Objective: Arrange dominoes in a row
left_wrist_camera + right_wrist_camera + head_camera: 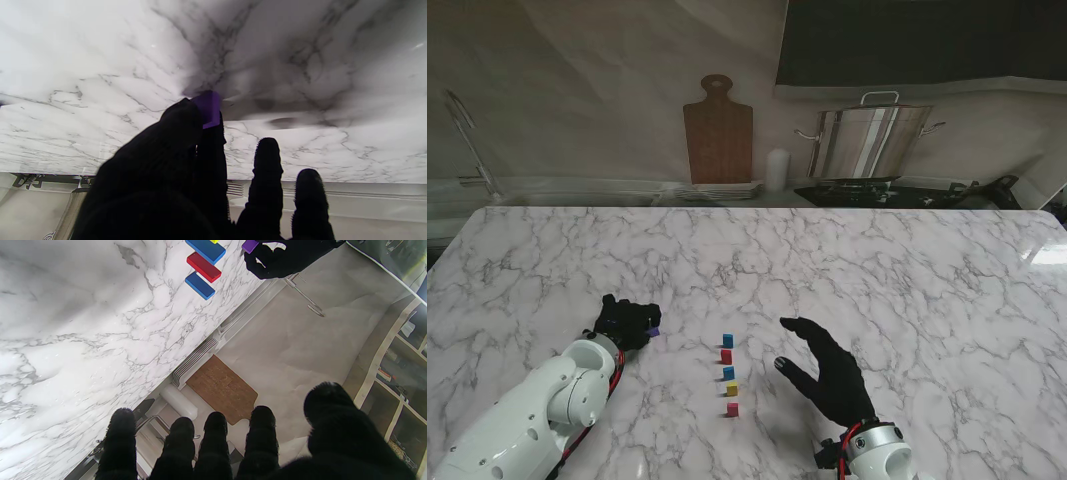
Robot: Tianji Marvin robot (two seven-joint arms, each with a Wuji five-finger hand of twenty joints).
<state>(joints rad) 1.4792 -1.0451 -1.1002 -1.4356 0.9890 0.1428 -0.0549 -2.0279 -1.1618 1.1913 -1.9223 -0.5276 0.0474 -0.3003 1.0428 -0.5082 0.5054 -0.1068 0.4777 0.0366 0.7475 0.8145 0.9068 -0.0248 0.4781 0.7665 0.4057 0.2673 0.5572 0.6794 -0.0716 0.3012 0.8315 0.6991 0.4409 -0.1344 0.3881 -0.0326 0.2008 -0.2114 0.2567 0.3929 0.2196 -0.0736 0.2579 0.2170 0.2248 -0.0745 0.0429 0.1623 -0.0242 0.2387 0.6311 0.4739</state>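
Purple domino (208, 108) pinched between fingertips of left hand (625, 322), well left of the domino row (728, 374) on the marble table (907, 270), right hand (829, 372) just right of the row, fingers spread, holding nothing

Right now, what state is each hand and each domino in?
left hand: shut on the purple domino, left of the row.
right hand: open, fingers spread, holding nothing, right of the row.
row of five dominoes: standing on the table, running away from me, apart from both hands.
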